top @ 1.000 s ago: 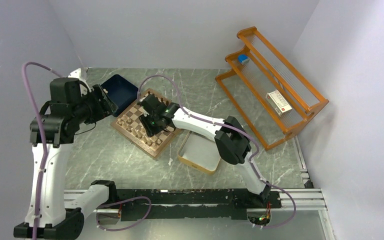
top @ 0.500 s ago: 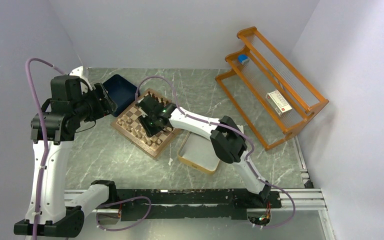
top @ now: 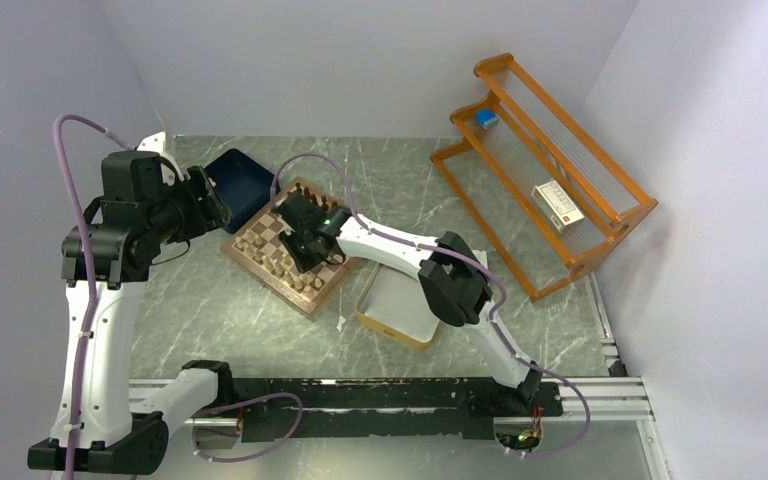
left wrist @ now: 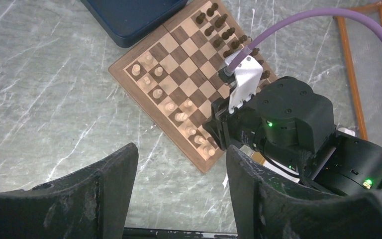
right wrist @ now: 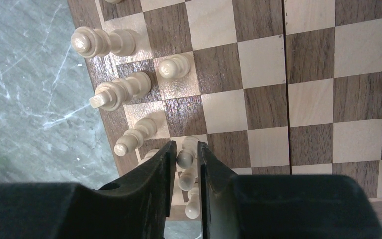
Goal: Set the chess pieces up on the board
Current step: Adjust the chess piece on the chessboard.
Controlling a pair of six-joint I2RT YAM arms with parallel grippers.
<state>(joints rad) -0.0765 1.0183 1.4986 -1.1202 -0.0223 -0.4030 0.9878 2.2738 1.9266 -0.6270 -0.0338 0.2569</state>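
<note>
The board lies mid-table, and it also shows in the left wrist view. Dark chess pieces line its far side and pale chess pieces its near-left side. My right gripper is low over the pale side. In the right wrist view its fingers are narrowly closed around the head of a pale pawn in the pawn row. More pale pawns show in the gap below it. My left gripper is open and empty, high above the table left of the board.
A navy tray sits behind the board's left corner. A silver gold-rimmed tin lies right of the board. An orange wire rack holding small boxes stands at the back right. Pale king, queen and bishop stand by the board's edge.
My right gripper has closed a little more over the board's pale side. My left arm has barely moved.
</note>
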